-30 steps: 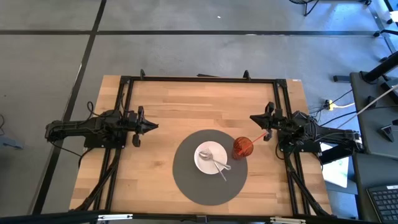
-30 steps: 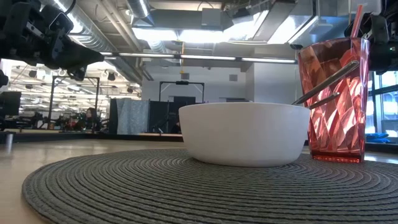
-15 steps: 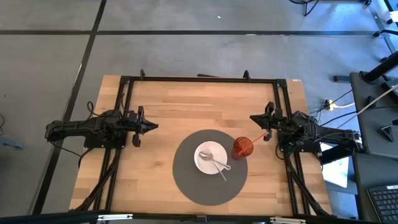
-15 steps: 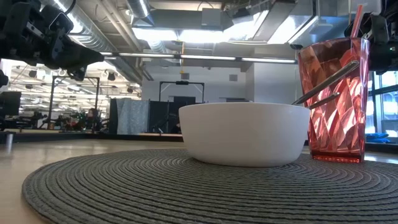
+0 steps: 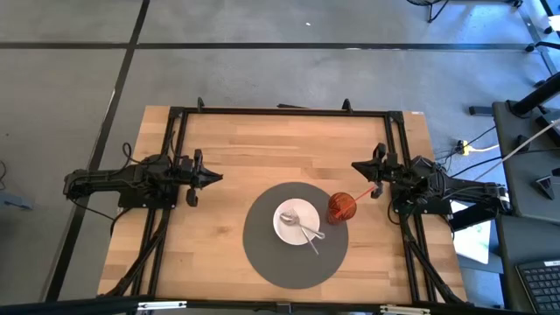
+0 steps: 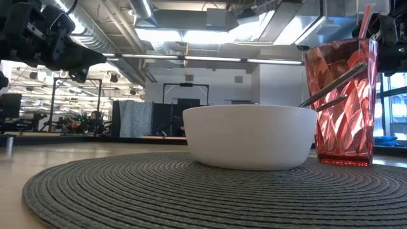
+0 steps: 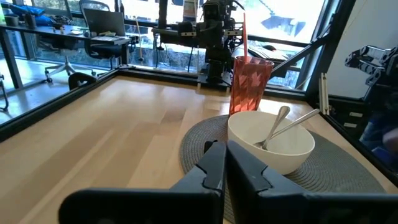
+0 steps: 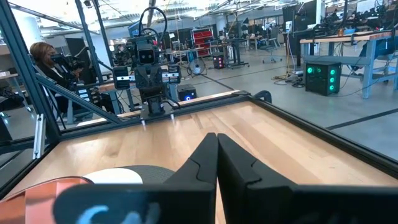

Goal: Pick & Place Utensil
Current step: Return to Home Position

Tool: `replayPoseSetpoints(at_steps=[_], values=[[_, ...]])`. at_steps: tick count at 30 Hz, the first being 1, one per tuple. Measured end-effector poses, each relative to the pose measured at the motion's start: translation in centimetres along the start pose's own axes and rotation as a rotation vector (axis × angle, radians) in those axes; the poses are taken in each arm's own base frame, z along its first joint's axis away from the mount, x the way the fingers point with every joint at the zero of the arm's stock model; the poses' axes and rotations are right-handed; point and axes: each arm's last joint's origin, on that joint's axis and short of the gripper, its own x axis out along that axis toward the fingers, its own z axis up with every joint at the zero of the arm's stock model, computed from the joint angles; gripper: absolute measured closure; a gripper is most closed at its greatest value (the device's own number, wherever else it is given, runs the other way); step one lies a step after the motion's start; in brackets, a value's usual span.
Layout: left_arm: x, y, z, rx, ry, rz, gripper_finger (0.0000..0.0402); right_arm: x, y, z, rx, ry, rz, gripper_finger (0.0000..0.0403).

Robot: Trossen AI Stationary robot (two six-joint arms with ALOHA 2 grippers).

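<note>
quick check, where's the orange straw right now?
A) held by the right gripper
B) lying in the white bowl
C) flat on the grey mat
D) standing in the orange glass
D: the straw stands in the orange glass next to the white bowl. The left gripper and right gripper wait shut and empty at the table's sides.

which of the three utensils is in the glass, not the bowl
The orange straw, standing in the orange glass; the two silver utensils lie in the white bowl beside it.
</note>
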Motion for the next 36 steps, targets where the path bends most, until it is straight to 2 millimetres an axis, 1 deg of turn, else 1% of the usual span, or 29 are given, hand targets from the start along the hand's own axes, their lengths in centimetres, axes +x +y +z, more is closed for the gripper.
replayPoseSetpoints(at_steps=[8,19,36], values=[[0.00,0.00,0.00,0.000,0.000,0.000,0.0397,0.00,0.00,0.00,0.000,0.000,0.001,0.0399],[0.00,0.00,0.00,0.000,0.000,0.000,0.0394,0.00,0.00,0.00,0.000,0.000,0.001,0.0378],[0.00,0.00,0.00,0.000,0.000,0.000,0.0397,0.00,0.00,0.00,0.000,0.000,0.000,0.0377]])
